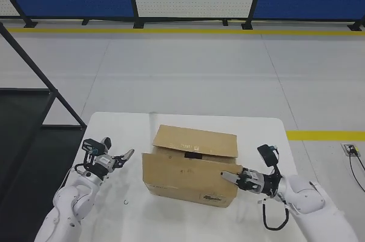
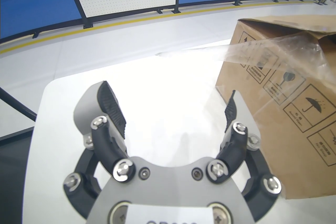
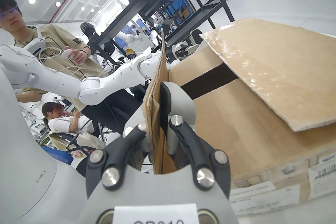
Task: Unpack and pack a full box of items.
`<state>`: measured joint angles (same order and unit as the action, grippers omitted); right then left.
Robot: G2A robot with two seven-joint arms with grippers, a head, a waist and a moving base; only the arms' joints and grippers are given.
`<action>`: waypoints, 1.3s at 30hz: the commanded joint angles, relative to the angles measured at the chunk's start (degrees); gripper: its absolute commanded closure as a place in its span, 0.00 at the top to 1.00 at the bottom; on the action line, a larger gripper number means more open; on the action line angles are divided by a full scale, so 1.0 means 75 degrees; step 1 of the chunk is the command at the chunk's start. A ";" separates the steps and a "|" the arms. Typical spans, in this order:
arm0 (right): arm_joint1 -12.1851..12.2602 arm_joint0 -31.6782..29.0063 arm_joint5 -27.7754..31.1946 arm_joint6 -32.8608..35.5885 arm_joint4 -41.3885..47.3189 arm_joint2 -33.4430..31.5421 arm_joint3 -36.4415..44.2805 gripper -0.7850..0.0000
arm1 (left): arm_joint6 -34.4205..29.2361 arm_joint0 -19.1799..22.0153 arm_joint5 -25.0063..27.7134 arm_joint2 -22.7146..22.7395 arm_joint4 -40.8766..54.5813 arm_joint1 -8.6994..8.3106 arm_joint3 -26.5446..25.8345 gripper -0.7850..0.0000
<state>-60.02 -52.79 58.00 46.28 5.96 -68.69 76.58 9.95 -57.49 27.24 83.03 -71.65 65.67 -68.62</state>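
Note:
A brown cardboard box (image 1: 194,175) stands in the middle of the white table (image 1: 261,130). Its far flap (image 1: 197,141) lies back, and its near flap (image 3: 155,93) stands on edge. My right gripper (image 1: 230,176) is at the box's right front corner, shut on that near flap; in the right wrist view the cardboard runs between the fingers (image 3: 172,99). A dark gap (image 3: 210,80) shows between the flaps; the contents are hidden. My left gripper (image 2: 168,96) hovers open over the table just left of the box (image 2: 278,109), holding nothing. Loose clear tape (image 2: 265,51) hangs off that side.
A small dark ring-like bit (image 1: 126,202) lies on the table near the front left. A black metal frame (image 1: 31,72) stands off the table's left side. There is bare table on both sides of the box.

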 commanded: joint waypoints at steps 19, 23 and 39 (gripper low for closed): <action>-0.0016 0.0467 0.0000 -0.0366 -0.0236 0.0144 -0.0664 1.00 | -0.0040 -0.0067 -0.0015 0.0046 0.0169 -0.0039 0.0046 1.00; 0.0039 0.0307 0.0000 -0.0411 -0.0228 -0.0011 -0.0530 1.00 | -0.0082 -0.0123 0.0025 0.0075 0.0223 -0.0052 -0.0026 1.00; 0.0428 -0.1737 0.0000 -0.0897 -0.0356 -0.1882 0.2038 1.00 | -0.1543 -0.0958 0.2261 0.1099 0.4096 -0.0270 -0.0987 1.00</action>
<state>-56.89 -64.97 58.00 39.76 3.75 -82.24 90.77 2.03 -65.38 42.95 91.11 -47.06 63.75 -76.80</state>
